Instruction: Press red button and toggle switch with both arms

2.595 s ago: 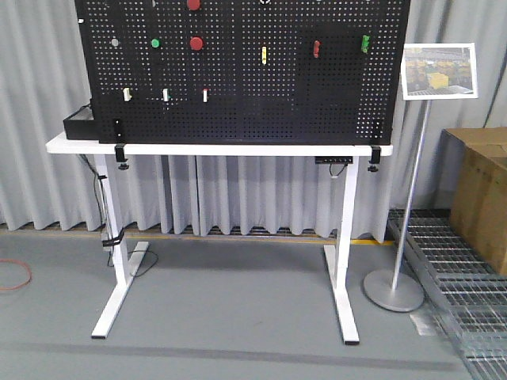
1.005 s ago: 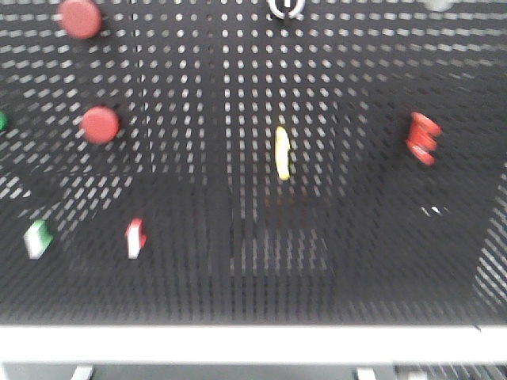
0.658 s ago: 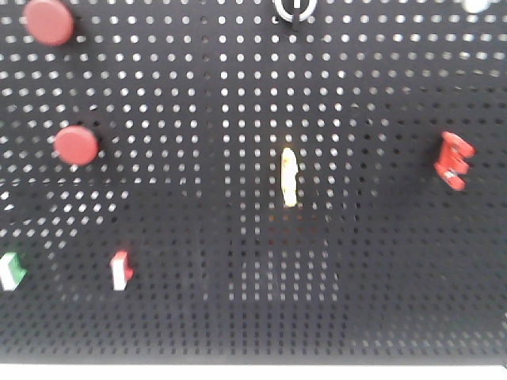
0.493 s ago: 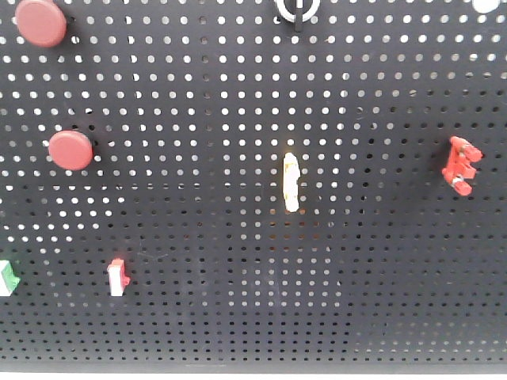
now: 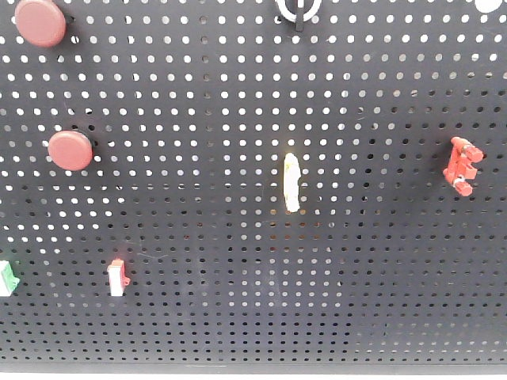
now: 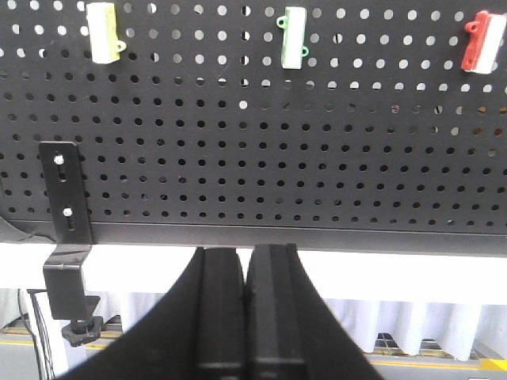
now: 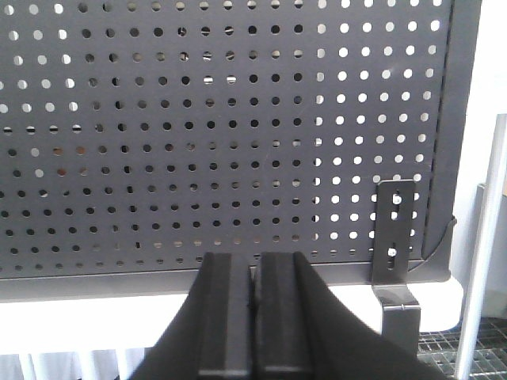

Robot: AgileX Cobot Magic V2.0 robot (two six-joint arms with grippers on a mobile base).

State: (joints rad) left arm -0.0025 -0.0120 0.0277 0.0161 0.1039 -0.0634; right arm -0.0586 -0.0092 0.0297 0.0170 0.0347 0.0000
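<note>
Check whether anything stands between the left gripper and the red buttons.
Nothing visible does. The left gripper faces the board with open air before it. The upper red button and lower red button show uncovered in the front view; the wrist view misses them.

The pegboard [image 5: 198,95] carried two red buttons in the front view, the upper button [image 5: 40,22] at eleven o'clock and the lower button [image 5: 70,150] at nine, plus one yellow toggle [image 5: 291,182] near centre and one red clip [image 5: 462,165] at three. The left wrist view showed three small switches: one cream switch [image 6: 105,32], one green switch [image 6: 294,37], one red switch [image 6: 483,41].
</note>
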